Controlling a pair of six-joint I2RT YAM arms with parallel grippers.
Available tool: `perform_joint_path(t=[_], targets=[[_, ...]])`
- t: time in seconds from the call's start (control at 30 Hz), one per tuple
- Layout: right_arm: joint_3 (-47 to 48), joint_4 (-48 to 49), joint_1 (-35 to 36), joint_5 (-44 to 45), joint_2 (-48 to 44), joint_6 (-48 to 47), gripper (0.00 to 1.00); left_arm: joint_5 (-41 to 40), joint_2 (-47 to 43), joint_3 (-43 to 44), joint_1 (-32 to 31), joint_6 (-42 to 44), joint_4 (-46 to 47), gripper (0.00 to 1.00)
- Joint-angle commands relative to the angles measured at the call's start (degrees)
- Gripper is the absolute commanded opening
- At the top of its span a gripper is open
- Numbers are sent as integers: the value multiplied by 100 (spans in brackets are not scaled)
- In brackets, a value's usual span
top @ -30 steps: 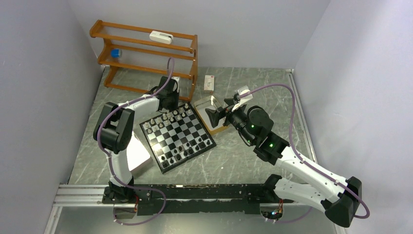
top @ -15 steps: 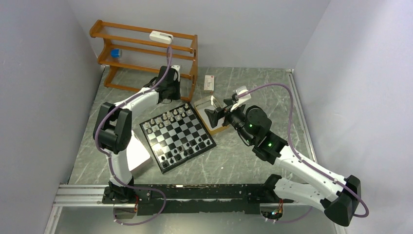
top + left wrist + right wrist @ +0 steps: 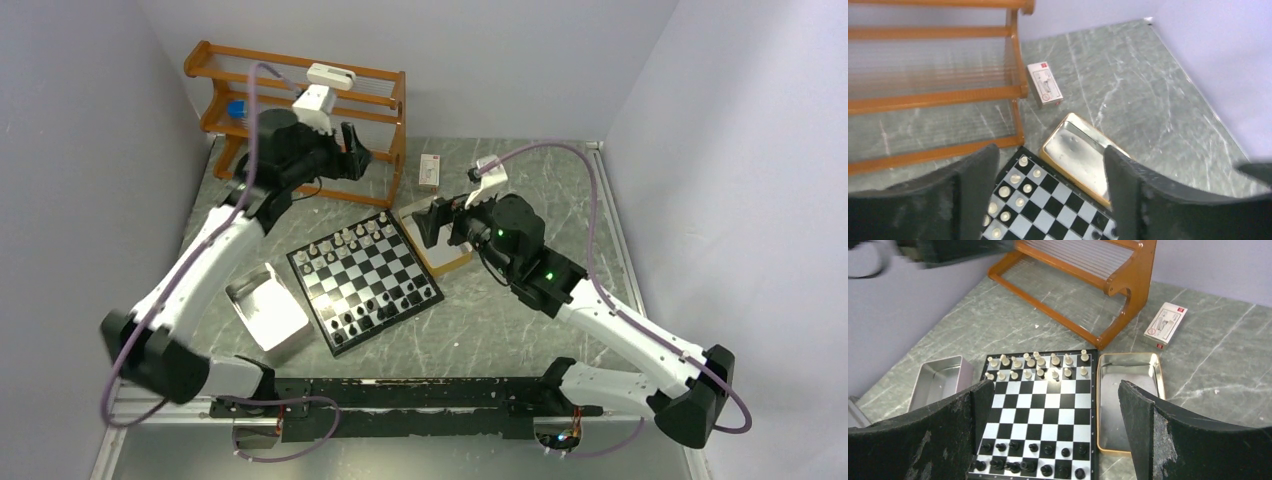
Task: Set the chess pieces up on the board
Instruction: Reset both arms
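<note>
Rack (image 3: 1013, 92), slatted wood, ahead-left of left hand (image 3: 1050, 195); gold-rimmed tin (image 3: 1128, 405) under right hand (image 3: 1058, 440); both wide open, empty.

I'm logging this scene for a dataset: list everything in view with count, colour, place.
Flat checked chessboard: one, black and silvery-white, on the grey-green marbled table.
Tiny cream-white chess pieces: about sixteen, board's two far rows.
Tiny black chess pieces: count unclear, board's near rows.
Plain rectangular metal tray: one, silver, left of the board.
Gold-rimmed metal tray: one, empty, right of the board.
Small flat box: one, white with red, behind the gold-rimmed tray.
Wooden rack: one, orange-brown, far left corner.
Oblong device: one, white, on the rack's top.
Small object: one, blue, rack's middle shelf.
Left end effector: black, open, raised before the rack.
Right end effector: black, open, over the gold-rimmed tray.
</note>
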Motion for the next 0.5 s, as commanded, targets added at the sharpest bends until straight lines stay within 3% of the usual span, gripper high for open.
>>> perform_joint_path(t=[0.0,0.33,0.47], targets=[[673,-1176,31,338,98,739,100,831,-1111,-372,-37,44,-653,98],[389,-2016,25,885,-928,1643,100,1379,-4000,-1650,-43,172,-1546,100],[2,-2051,23,891,-1410,1852,100,1389,-5175,-2710,-38,-378,-1171,100]])
